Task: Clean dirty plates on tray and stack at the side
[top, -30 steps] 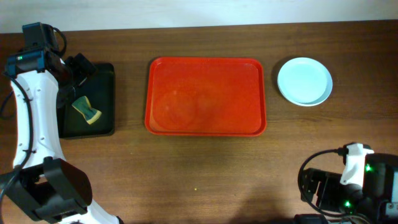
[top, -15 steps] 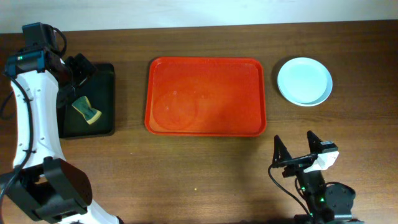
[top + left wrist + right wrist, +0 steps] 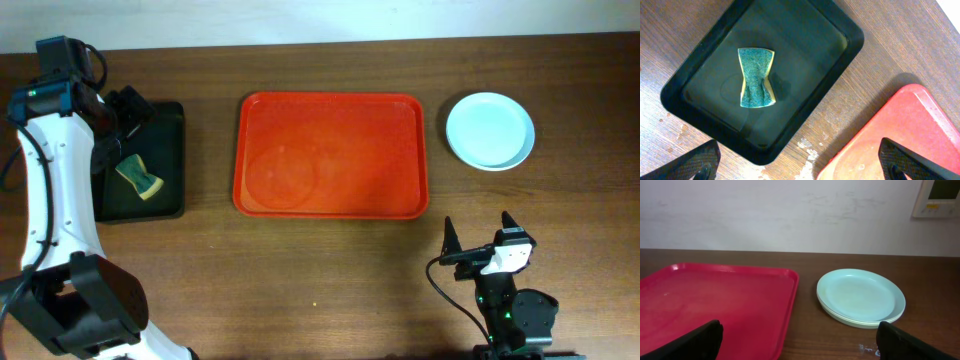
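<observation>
Left gripper (image 3: 805, 162) hangs over the black tray (image 3: 850, 35), jaws wide and empty; the sponge (image 3: 756, 77) lies inside. The red tray (image 3: 330, 155) holds nothing. The plates (image 3: 490, 130) sit stacked just right of it. Right gripper (image 3: 478, 228), at the near side, is open and empty. The work looks done, so park both arms clear of the stack. The table (image 3: 300, 270) is brown wood, with a pale wall (image 3: 790, 210) at the far side.

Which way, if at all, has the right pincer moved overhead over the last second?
Yes. The right pincer swung left from the frame's right edge and now sits open, directly below the stacked plates in the picture.
</observation>
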You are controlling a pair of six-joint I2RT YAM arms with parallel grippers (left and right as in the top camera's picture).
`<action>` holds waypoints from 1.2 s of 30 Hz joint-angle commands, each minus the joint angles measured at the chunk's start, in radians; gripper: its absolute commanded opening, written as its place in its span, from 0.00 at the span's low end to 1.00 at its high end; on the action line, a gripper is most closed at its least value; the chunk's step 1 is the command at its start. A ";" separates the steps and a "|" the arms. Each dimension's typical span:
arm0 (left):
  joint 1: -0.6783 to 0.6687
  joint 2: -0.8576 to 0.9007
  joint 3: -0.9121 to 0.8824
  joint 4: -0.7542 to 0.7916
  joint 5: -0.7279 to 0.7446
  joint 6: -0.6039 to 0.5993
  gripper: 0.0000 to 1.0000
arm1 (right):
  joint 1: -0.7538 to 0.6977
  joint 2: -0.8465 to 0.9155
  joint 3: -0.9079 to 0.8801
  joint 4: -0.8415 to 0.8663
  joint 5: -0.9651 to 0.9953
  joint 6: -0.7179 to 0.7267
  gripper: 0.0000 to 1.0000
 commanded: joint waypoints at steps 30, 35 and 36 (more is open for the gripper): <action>-0.290 -1.532 -1.330 0.824 -0.021 0.435 0.99 | 0.005 -0.009 -0.008 -0.004 0.016 -0.003 0.99; -0.290 -1.688 -1.531 0.959 0.027 0.566 0.99 | 0.005 -0.009 -0.008 -0.004 0.016 -0.003 0.99; -0.290 -1.734 -1.600 1.022 0.035 0.566 0.99 | 0.005 -0.009 -0.008 -0.004 0.016 -0.003 0.99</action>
